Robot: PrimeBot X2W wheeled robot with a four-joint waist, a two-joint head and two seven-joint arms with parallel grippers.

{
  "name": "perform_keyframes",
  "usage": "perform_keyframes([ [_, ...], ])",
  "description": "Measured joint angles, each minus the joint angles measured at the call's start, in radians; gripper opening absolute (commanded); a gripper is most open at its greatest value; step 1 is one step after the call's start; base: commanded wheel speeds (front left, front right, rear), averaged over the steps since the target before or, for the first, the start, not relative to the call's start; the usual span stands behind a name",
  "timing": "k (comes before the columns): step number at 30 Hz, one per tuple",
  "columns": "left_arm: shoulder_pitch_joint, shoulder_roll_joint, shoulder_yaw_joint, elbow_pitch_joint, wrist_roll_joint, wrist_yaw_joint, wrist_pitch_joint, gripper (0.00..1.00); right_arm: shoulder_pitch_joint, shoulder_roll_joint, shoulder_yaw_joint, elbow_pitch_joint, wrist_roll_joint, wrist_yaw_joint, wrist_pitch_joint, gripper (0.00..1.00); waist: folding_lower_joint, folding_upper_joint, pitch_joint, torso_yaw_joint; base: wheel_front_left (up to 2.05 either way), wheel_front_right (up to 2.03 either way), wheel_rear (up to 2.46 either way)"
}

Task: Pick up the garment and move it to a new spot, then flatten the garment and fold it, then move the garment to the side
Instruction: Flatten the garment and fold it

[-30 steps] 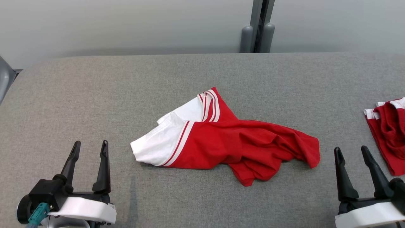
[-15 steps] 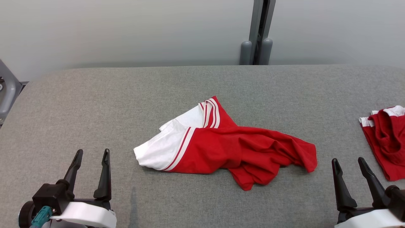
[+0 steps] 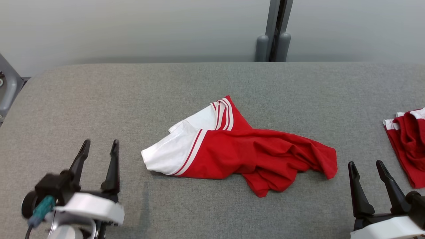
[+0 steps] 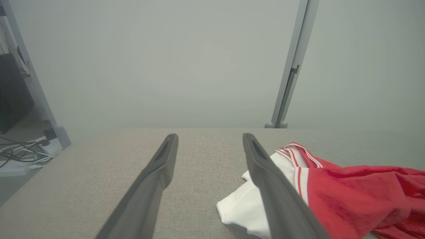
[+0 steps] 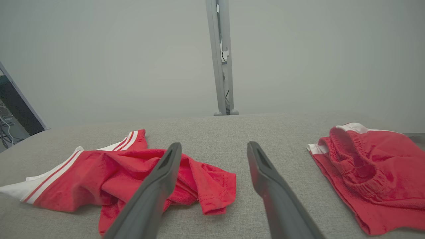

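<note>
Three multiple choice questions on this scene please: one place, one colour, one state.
1. Where is the second red garment? A) right edge of the table B) floor C) chair
2. Colours of the crumpled garment? A) blue, grey B) red, white C) black
3. The left gripper and right gripper are? A) both open, empty B) both shut C) holding cloth
Answers: A, it lies far right on the table; B, red body, white striped end; A, jaws spread, nothing between.

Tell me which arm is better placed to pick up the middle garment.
Probably the right. The right gripper, open, stands closer to the red corner of the garment than the left gripper, also open, stands to its white end. Both hold nothing.
</note>
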Motion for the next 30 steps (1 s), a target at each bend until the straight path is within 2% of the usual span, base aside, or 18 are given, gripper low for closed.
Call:
perform_keyframes([
  [5,-0.146,-0.007,-0.051,0.073,-0.053,-0.086,0.123,1.0,-0.029,0.0,0.016,-0.005,-0.001,0.0,0.004,1.0,0.0,0.0,0.038,-0.01,0.0,0.0,0.0],
  [9,-0.247,-0.016,-0.078,0.214,-0.107,-0.159,0.221,1.0,-0.056,0.0,0.036,-0.002,-0.003,0.0,0.004,1.0,0.0,0.0,0.071,-0.031,0.0,0.0,0.0],
  [10,-0.247,-0.016,-0.078,0.214,-0.107,-0.159,0.221,1.0,-0.056,0.0,0.036,-0.002,-0.003,0.0,0.004,1.0,0.0,0.0,0.071,-0.031,0.0,0.0,0.0],
  [18,-0.334,-0.034,-0.099,0.476,-0.171,-0.231,0.325,1.0,-0.085,0.0,0.052,0.017,-0.003,0.0,-0.011,1.0,0.0,0.0,0.128,-0.076,0.0,0.0,0.0],
  [26,-0.366,-0.047,-0.103,0.581,-0.201,-0.257,0.342,0.99,-0.097,0.002,0.049,0.03,-0.003,0.0,-0.02,1.0,0.0,0.0,0.155,-0.08,0.0,0.0,0.0],
  [27,-0.37,-0.048,-0.107,0.587,-0.201,-0.259,0.342,0.44,-0.097,0.002,0.048,0.03,-0.003,0.0,-0.02,1.0,0.0,0.0,0.156,-0.079,0.0,0.0,0.0],
  [28,-0.373,-0.047,-0.109,0.594,-0.201,-0.263,0.338,0.0,-0.098,0.002,0.049,0.031,-0.003,0.0,-0.02,1.0,0.0,0.0,0.157,-0.079,0.0,0.0,0.0],
  [30,-0.376,-0.047,-0.114,0.605,-0.201,-0.267,0.329,0.0,-0.101,0.003,0.05,0.033,-0.003,0.0,-0.02,1.0,0.0,0.0,0.156,-0.079,0.0,0.0,0.0],
])
